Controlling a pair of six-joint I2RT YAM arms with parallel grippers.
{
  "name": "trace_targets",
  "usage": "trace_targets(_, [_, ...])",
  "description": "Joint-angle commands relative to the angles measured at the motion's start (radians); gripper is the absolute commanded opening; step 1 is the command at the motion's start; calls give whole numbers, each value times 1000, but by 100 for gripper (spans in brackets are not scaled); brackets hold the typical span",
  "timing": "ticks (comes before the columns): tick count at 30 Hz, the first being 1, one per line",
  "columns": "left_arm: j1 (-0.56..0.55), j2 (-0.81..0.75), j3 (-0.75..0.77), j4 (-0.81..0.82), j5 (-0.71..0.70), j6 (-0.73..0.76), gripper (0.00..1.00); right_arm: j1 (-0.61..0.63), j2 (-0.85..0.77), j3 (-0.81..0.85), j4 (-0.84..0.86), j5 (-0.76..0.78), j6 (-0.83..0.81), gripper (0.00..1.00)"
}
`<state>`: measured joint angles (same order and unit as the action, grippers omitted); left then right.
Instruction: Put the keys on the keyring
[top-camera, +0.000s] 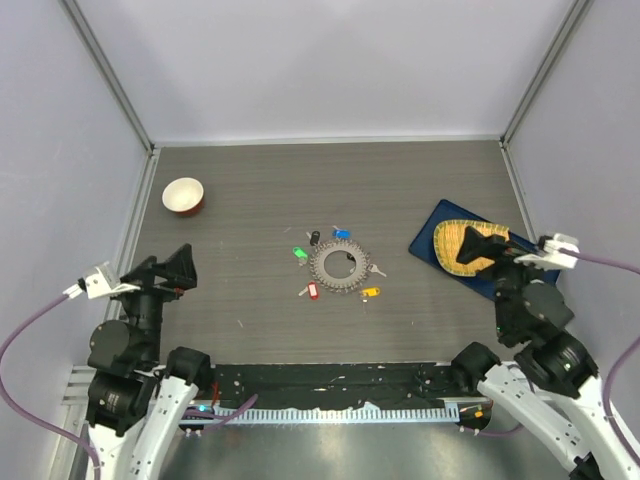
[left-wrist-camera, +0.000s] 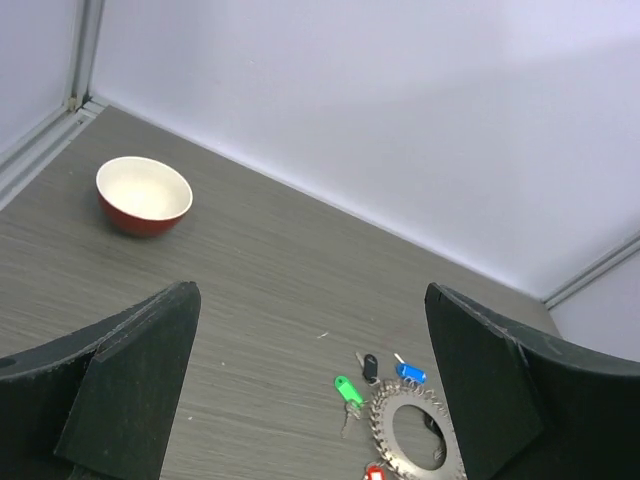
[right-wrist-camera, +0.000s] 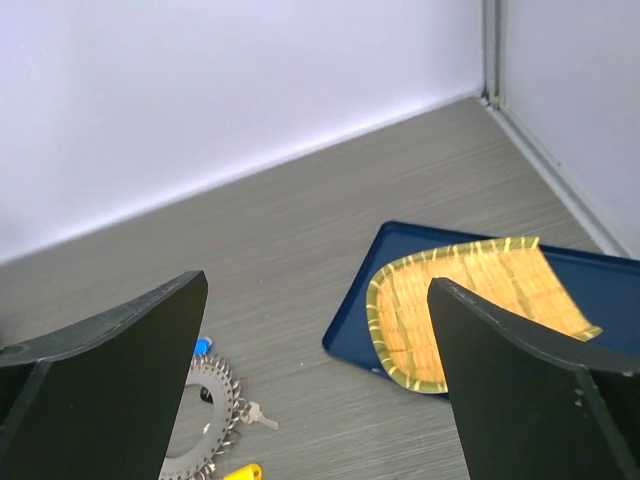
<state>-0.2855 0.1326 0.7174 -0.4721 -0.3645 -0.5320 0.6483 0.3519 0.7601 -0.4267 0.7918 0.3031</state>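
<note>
left jaws: my left gripper (top-camera: 170, 268) is spread wide and empty, hovering near-left over the table (top-camera: 250, 200)
right jaws: my right gripper (top-camera: 483, 250) is spread wide and empty, above the blue tray (top-camera: 424, 240)
keyring (top-camera: 340, 265): flat at table centre, well apart from both of me
keys (top-camera: 311, 291): fanned round the toothed rim; hooked on or just beside it, can't tell
loosest: green key (top-camera: 298, 252) looks apart from the rim
how: come straight down, pinch the plastic tag not the blade, and pin the ring with the other jaws so it won't slide
</note>
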Motion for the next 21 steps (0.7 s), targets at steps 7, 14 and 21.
trace_targets(7, [5, -97, -81, -17, 16, 104, 100, -1, -309, -79, 39, 87, -145, 100])
trace_targets(14, [6, -60, -68, -33, 48, 121, 100, -1, -349, -120, 32, 95, -133, 100])
trace_targets(21, [42, -62, -76, -20, 88, 124, 100, -1, -349, -120, 26, 90, -133, 100])
